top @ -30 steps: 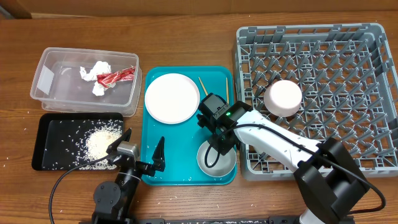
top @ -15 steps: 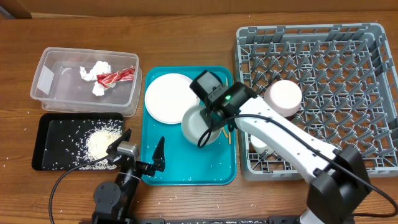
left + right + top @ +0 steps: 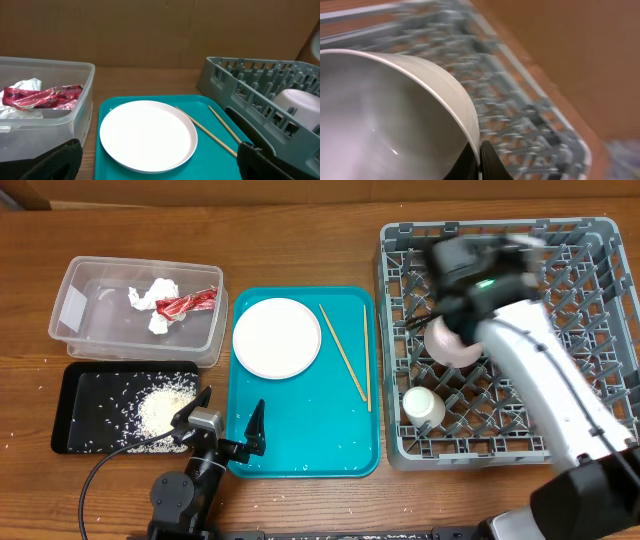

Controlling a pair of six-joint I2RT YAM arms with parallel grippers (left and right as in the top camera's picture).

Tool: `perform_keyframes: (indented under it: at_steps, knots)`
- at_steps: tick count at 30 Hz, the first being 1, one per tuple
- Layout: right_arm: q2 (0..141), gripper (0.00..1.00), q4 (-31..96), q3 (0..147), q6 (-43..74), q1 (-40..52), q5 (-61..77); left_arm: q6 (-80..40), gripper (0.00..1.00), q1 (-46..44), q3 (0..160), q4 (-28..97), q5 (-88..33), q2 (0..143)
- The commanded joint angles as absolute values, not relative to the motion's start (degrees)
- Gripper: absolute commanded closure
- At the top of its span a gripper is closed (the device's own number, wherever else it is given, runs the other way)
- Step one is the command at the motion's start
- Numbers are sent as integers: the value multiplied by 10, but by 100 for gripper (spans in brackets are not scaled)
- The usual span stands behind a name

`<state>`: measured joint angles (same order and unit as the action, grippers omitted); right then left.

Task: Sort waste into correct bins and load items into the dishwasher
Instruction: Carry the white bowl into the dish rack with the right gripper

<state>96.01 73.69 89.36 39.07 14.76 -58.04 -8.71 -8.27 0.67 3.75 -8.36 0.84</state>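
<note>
My right gripper is shut on the rim of a white bowl, held above the grey dishwasher rack. Overhead, the right arm is motion-blurred over the rack's middle and right part. A white dish and a small cup sit in the rack. On the teal tray lie a white plate and two chopsticks. My left gripper stands open at the tray's front left corner, nothing between its fingers. The plate lies ahead of it.
A clear tub at the back left holds a red wrapper and a white tissue. The black tray in front of it holds rice. Stray rice grains dot the teal tray's front.
My right gripper closed on the bowl's rim, lifted it off the teal tray and carried it right and back over the rack. The chopsticks are now uncovered. The left arm stayed still.
</note>
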Motion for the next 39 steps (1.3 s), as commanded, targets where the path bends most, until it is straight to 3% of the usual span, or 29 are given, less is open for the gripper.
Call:
perform_keyframes:
  at_steps: [1,9,17,39]
  knots:
    - [952,96,739,900,409,75,-615,-77,0,-88,3,36,-84,3]
    - [998,96,755,900,407,-23,-587,-77,0,-88,3,36,-84,3]
    - [1072,96,784,900,408,-15,-643,-77,0,-88,3,36,-84,3]
    - [1075,96,773,832,405,1,-636,-77,0,-88,3,36,-84,3]
